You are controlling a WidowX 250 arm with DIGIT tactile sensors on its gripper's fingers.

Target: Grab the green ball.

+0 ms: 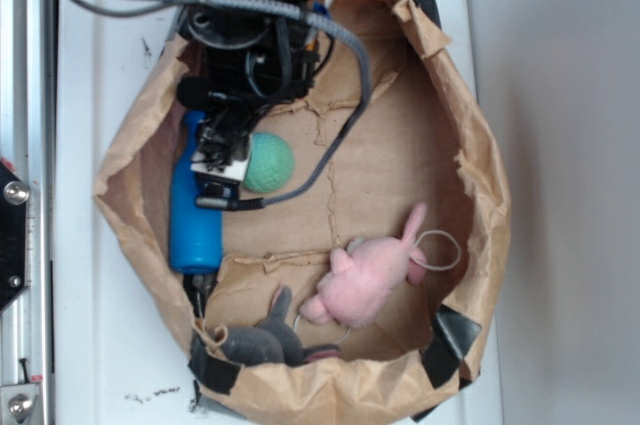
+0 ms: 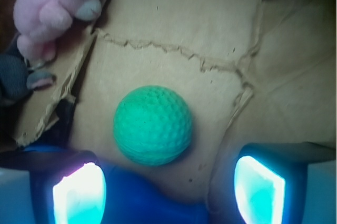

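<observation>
Green ball [image 2: 152,125]: lies free on the brown cardboard floor [image 2: 210,29] of the paper-walled bin [image 1: 480,145], just beside the blue bottle [image 1: 193,215].
Gripper [image 2: 168,190]: spread wide, nothing between the two glowing fingers [image 2: 79,195]; the ball sits just ahead of the gap.
Hidden: in the exterior view the arm covers the ball's left edge and the bottle's top.
Pink plush rabbit [image 1: 370,275]: right of the ball, well apart.
Grey plush [image 1: 260,340]: partly behind the bin's wall, cropped in the wrist view.
</observation>
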